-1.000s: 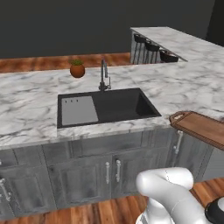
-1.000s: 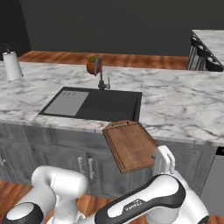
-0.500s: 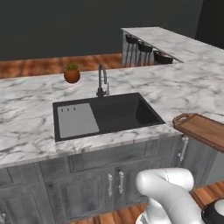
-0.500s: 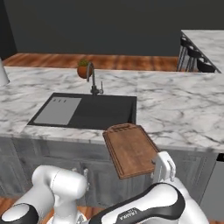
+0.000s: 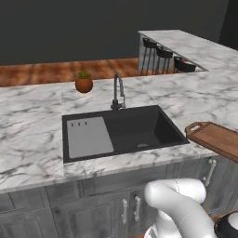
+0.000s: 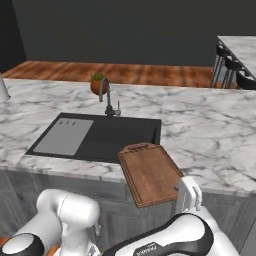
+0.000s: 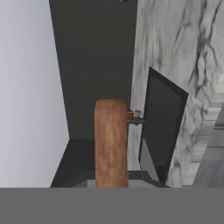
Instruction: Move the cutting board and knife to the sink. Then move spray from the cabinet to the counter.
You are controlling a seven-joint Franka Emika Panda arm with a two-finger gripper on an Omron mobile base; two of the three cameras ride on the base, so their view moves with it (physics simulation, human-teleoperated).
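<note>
Your cutting board (image 6: 151, 173) is held up off the counter (image 6: 210, 135), flat, overhanging the front edge just right of the sink (image 6: 100, 137); handle end nearest the basin. Hand (image 6: 187, 196) sits at the board's near end, prob. clamped on it, but jaw state can't be confirmed. Faucet (image 6: 106, 100) and potted plant (image 6: 97, 83) behind sink.

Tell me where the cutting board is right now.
The cutting board is raised at the counter's front edge, just right of the sink, handle end toward the basin.
</note>
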